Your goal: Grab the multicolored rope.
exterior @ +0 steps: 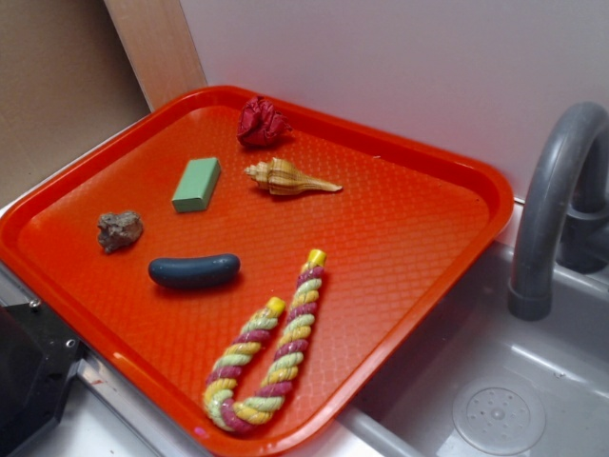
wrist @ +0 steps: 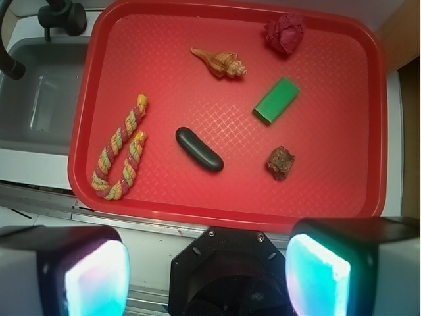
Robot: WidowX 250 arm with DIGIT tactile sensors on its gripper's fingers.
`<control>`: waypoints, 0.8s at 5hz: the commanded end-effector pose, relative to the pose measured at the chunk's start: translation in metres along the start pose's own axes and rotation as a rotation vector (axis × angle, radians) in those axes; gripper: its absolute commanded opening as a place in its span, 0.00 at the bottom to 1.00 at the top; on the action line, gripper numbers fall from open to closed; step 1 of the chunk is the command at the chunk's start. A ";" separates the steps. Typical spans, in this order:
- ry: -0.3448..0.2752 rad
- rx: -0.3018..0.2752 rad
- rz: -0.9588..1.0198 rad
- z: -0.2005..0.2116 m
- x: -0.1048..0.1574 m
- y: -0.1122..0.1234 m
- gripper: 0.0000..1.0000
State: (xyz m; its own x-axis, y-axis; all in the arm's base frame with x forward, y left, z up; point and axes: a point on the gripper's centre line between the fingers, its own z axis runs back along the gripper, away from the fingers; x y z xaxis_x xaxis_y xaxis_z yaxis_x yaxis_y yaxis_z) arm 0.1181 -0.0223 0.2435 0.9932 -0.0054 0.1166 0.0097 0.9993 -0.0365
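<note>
The multicolored rope is a thick twist of yellow, pale green and maroon-pink strands. It lies bent in a U on the red tray, near the tray's corner beside the sink. Both yellow tips point toward the tray's middle. In the wrist view my gripper hangs high over the tray's near edge, jaws wide apart with nothing between them. The rope sits ahead and to the left of it, well apart. The gripper does not show in the exterior view.
Also on the tray are a dark blue sausage-shaped piece right beside the rope, a green block, a seashell, a red cloth ball and a brown rock. A sink with a grey faucet borders the rope's side.
</note>
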 end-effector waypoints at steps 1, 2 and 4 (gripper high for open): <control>0.000 0.000 0.000 0.000 0.000 0.000 1.00; -0.062 -0.014 0.011 -0.007 0.020 -0.027 1.00; -0.182 0.055 0.254 -0.052 0.062 -0.071 1.00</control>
State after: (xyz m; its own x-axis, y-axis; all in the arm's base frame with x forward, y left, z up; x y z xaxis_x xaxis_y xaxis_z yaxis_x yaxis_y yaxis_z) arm 0.1830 -0.0957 0.1931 0.9294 0.2546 0.2672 -0.2610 0.9653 -0.0120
